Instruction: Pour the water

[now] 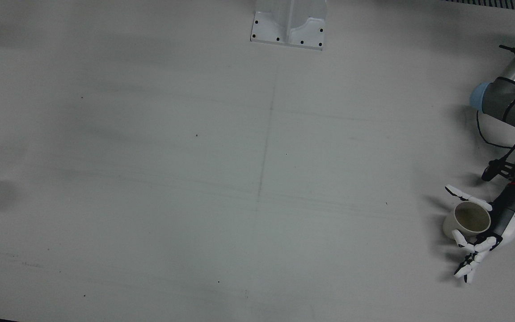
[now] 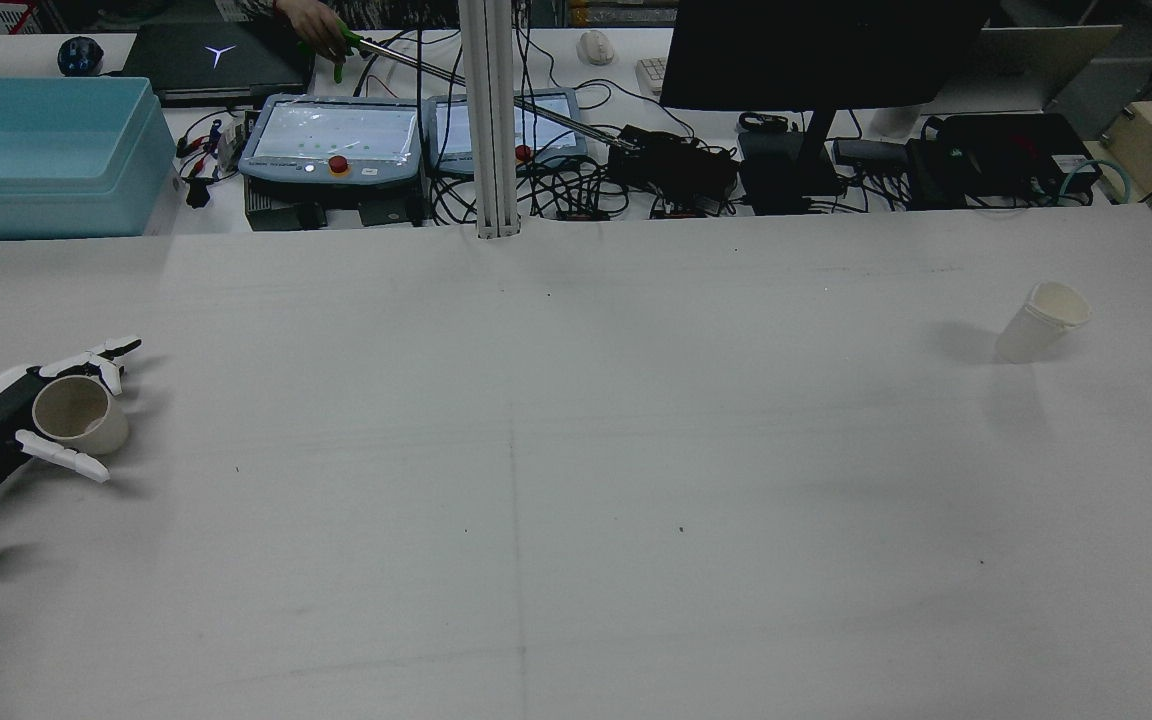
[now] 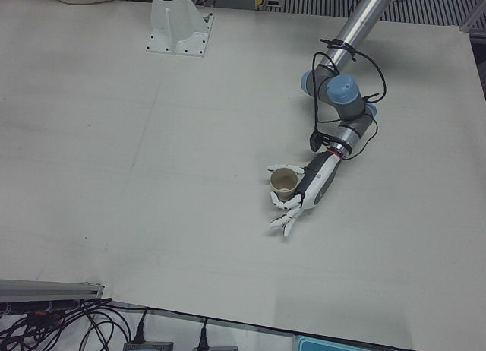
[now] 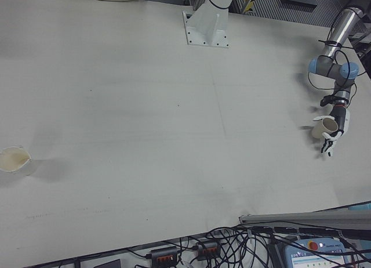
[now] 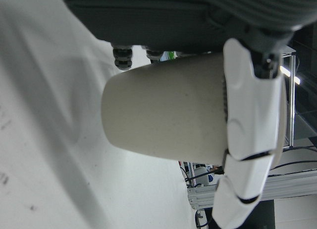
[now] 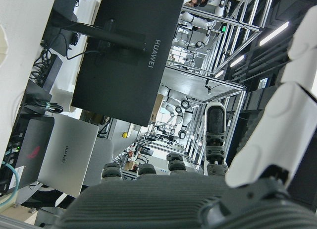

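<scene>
Left hand (image 1: 485, 235) cups a beige cup (image 1: 467, 220) – fingers curled around it, on the counter (image 1: 257, 179) – second cup (image 2: 1041, 322) far across; right hand's state unclear

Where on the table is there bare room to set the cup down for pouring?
Nearly everywhere: the white table is bare from the beige paper cup in the left hand across to the other white paper cup at the right side. The centre seam area is clear. Clutter sits only beyond the far edge: cables, pendants.
</scene>
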{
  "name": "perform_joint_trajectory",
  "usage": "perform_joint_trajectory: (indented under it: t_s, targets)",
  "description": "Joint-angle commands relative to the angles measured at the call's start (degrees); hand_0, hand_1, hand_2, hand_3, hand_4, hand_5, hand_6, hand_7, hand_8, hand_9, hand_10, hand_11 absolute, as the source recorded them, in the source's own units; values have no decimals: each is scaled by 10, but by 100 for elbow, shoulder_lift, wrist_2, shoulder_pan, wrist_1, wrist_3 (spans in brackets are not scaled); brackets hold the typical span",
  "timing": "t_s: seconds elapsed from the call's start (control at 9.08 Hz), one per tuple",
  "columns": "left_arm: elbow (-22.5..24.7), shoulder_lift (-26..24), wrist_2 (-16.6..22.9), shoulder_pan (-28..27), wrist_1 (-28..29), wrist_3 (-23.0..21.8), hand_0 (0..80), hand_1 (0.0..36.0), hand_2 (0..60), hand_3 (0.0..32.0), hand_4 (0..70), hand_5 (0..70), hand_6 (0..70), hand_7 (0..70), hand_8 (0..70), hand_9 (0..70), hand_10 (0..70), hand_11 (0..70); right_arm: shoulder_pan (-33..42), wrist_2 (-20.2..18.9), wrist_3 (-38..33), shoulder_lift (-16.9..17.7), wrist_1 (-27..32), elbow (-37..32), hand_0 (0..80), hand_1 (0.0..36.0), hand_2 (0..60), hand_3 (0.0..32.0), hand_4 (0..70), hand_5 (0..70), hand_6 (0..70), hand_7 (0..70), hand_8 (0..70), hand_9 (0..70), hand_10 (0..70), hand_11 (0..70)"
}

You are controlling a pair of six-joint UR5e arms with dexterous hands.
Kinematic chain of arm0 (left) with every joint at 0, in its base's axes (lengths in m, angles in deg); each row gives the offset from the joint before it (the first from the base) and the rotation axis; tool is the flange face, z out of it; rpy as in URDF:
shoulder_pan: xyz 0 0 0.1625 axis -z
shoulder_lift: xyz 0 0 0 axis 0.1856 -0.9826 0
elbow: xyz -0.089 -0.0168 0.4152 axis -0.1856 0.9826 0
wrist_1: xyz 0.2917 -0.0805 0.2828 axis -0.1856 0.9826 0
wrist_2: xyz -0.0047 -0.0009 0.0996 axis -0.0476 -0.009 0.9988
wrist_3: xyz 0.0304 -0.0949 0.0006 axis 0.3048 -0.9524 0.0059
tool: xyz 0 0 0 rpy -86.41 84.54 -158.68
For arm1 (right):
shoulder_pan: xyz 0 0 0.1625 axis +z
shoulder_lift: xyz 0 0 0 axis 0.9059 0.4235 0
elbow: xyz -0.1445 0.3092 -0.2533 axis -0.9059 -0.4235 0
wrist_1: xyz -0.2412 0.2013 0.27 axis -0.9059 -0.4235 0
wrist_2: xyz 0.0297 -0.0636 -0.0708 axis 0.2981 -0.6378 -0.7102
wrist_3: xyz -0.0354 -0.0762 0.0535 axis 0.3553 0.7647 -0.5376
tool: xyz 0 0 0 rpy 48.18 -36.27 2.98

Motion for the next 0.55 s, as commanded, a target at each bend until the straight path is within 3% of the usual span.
perform_joint_trajectory:
  t_s: [0.0,0.11,0.22,0.33,0.44]
  targets:
    - [391,18,0,40,-558,-731,517,360,600,0,414,700,75,185,5,23,32,74,-586,-35,1121,-133,308,-700,475,149,169,0,103,676,55,115,18,22,31,58]
    - [715,27,0,40,-831,-733,529,360,600,0,402,700,75,188,5,23,31,74,-1035,-1,1389,-325,1120,-1672,473,157,196,0,94,575,50,96,18,20,44,78]
    - [893,44,0,31,-955,-741,540,360,600,0,394,700,73,187,4,23,30,72,-1117,43,1392,-345,1894,-2334,468,149,184,0,64,440,30,60,18,13,61,102]
    - [1068,53,0,31,-1052,-741,547,360,600,0,384,700,72,186,4,23,30,72,-1127,52,1305,-536,2163,-2872,466,146,167,0,43,323,11,31,17,8,67,112]
    - [1261,62,0,31,-1244,-811,563,360,600,0,377,700,72,186,4,23,31,73,-1197,26,1226,-825,2374,-3390,477,153,162,0,88,364,20,42,15,3,55,95]
